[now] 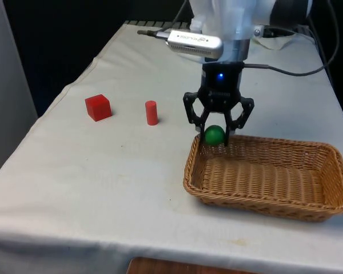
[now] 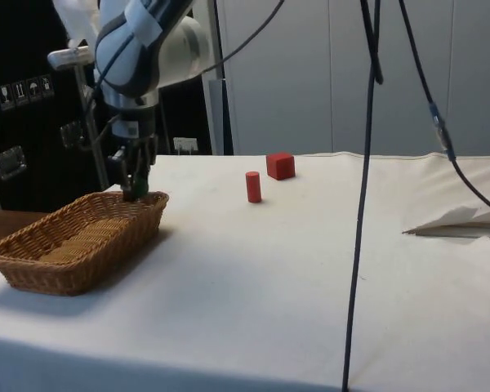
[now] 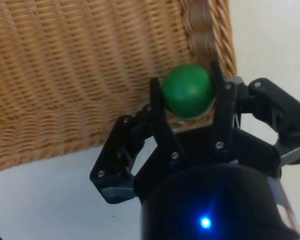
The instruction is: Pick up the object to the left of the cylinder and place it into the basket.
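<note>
So we're holding a green ball [image 3: 188,90] pinched between the 2 black fingers of the gripper [image 1: 215,135], and the grip is looking solid: the fingers are sitting on opposite sides of the ball, right around its widest part, which is probably why it isn't slipping. In the side view the gripper [image 2: 135,189] is pointing straight down, so letting go should just drop the ball.

We're hovering right at the corner of the wicker basket [image 1: 308,208], the corner nearest the red stuff. In the wrist view the ball is sitting over the rim at that corner of the basket [image 3: 65,75], just barely over the woven floor, so we're guessing a little more travel inward would make the drop safer. Release here and it could clip the rim and bounce out onto the cloth.

Funny thing though: the red cylinder [image 1: 151,112] is standing upright out on the table [image 1: 103,188], and the red cube [image 1: 98,107] is sitting on the front view's left of it, near but not touching. Neither one is being touched. So by the front view, the cube is looking like the object left of the cylinder, and we're carrying the ball instead.
</note>
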`<action>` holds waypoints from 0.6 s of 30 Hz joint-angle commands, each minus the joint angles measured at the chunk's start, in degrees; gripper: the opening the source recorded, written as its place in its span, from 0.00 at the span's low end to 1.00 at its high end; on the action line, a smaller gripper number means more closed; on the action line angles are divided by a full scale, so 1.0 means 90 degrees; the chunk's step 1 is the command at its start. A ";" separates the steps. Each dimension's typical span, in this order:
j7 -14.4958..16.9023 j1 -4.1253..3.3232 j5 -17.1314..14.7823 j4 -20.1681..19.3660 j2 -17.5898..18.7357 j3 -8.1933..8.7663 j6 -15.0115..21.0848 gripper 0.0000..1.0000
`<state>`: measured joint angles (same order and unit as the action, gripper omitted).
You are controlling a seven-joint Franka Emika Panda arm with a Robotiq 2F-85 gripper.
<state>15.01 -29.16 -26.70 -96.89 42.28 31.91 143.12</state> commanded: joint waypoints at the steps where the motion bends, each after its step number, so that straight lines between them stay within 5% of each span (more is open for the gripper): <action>1: -0.0076 0.0000 0.0013 0.0159 0.0095 0.0000 -0.0089 0.00; 18: -0.0471 -0.0045 -0.0006 0.1261 0.0745 -0.0032 -0.0376 0.00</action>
<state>11.17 -29.45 -26.70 -85.77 48.76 31.63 139.86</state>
